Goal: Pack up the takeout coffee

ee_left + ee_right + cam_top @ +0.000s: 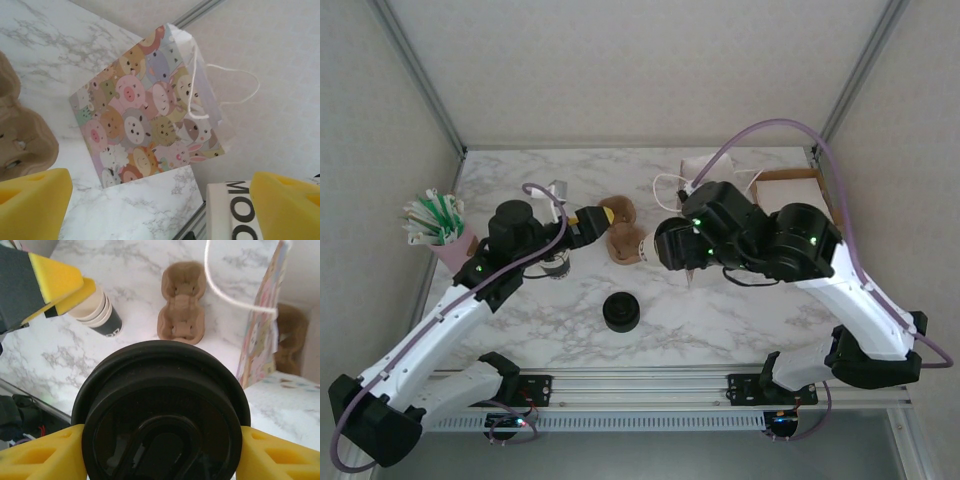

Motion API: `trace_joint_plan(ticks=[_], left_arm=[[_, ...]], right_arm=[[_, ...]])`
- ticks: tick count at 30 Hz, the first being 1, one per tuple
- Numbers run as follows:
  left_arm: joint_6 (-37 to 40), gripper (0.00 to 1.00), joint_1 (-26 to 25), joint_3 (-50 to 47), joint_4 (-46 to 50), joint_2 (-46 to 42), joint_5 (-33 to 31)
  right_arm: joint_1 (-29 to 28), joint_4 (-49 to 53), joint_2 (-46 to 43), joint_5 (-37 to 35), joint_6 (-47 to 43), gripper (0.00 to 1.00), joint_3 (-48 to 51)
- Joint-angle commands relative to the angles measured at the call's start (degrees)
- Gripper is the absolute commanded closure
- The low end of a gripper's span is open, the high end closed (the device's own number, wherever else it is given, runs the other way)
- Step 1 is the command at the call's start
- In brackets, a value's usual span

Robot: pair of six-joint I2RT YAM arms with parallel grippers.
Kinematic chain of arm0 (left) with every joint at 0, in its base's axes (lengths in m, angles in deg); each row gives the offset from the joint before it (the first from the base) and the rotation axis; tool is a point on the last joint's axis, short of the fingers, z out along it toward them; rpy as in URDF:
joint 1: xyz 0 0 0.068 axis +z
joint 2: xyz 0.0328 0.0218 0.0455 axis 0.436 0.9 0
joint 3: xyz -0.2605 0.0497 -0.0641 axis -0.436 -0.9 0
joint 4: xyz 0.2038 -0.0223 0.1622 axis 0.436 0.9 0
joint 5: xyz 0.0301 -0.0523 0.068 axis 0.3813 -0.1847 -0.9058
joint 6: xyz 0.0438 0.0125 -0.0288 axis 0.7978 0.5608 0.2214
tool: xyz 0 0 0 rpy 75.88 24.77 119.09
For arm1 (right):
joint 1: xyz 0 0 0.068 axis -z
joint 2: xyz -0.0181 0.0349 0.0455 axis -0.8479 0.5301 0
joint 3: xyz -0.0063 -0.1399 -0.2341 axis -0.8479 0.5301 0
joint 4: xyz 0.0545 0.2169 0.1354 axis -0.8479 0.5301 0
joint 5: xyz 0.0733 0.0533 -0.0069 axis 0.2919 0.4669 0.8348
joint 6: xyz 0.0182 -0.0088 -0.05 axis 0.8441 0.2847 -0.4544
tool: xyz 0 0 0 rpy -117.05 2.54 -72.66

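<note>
The takeout coffee point(161, 410) shows its round black lid in the right wrist view, and my right gripper point(160, 452) is shut on it, a yellow finger point(37, 457) pressed against each side. From above, that gripper point(670, 245) hangs over the table's middle, beside the brown cup carrier point(623, 238). My left gripper point(592, 222) is on the carrier's other side and stands open point(160, 202) with nothing between its fingers. It faces the animal-print paper bag point(150, 110).
A low pile of black lids point(620, 312) sits near the front centre. A stack of lidless cups point(97, 310) stands left of the carrier point(182, 307). A holder of straws point(438, 225) is at far left. The paper bag point(705, 165) and a white box point(790, 185) stand at back right.
</note>
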Motion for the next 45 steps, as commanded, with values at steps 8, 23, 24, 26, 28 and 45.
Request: trace_joint_plan(ticks=[8, 23, 24, 26, 28, 45], left_arm=[[1.1, 0.11, -2.3, 10.5, -3.7, 9.3, 3.7], [2.1, 0.26, -7.2, 22.4, -5.1, 26.7, 8.0], [2.1, 0.28, -7.3, 22.8, -5.2, 27.3, 8.3], [2.5, 0.31, -7.3, 23.5, -5.0, 28.1, 8.7], [3.0, 0.35, -7.3, 24.0, -4.7, 28.5, 8.7], [5.8, 0.70, -6.8, 25.6, -2.6, 31.2, 10.5]], right_arm=[[5.6, 5.6, -0.5, -6.8, -5.6, 0.34, -10.4], [19.7, 12.7, 5.5, -6.1, -9.5, 0.36, -19.2], [20.6, 13.4, 6.6, -5.5, -9.7, 0.36, -20.1], [21.2, 14.9, 8.7, -4.6, -10.0, 0.36, -21.8], [23.6, 16.2, 11.0, -3.8, -10.3, 0.36, -23.2], [29.6, 21.7, 21.0, -1.4, -11.2, 0.35, -23.3]])
